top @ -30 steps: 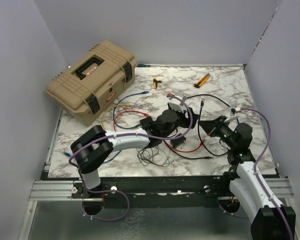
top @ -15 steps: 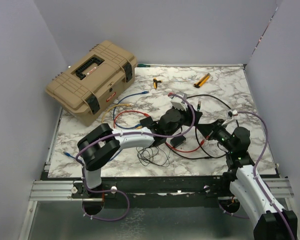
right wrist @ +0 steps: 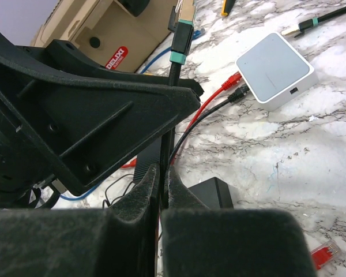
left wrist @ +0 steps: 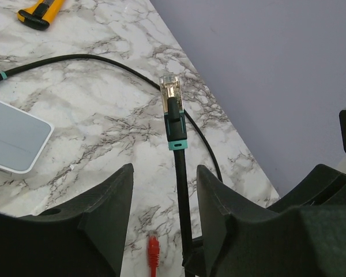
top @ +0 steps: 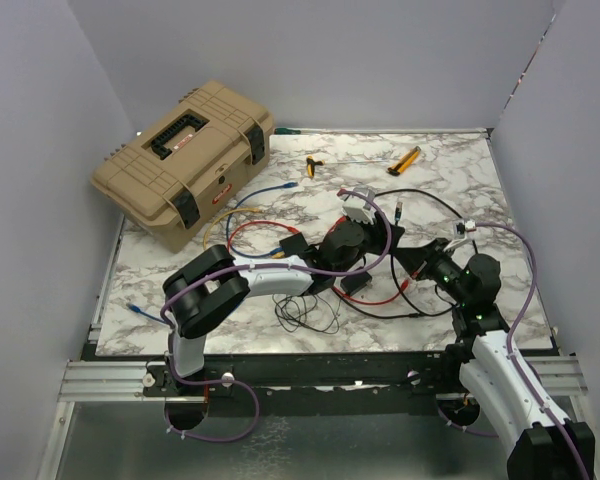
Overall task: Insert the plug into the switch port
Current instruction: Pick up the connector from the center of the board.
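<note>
Right gripper (right wrist: 163,173) pinched shut on black cable (right wrist: 172,109) - plug (left wrist: 170,92) stands upright above it, clear tip up, teal band below. Left gripper (left wrist: 164,173) open, fingers (left wrist: 112,202) either side of same cable, gap showing on one side. Plug held off table, apart from white box (right wrist: 275,68), not touching it. Red cable (right wrist: 219,98) and second black lead (right wrist: 237,95) already seated in box edge - free switch port not made out. Black adapter block (right wrist: 213,193) on table near box. Tan toolbox (top: 185,160) well apart from box.
</note>
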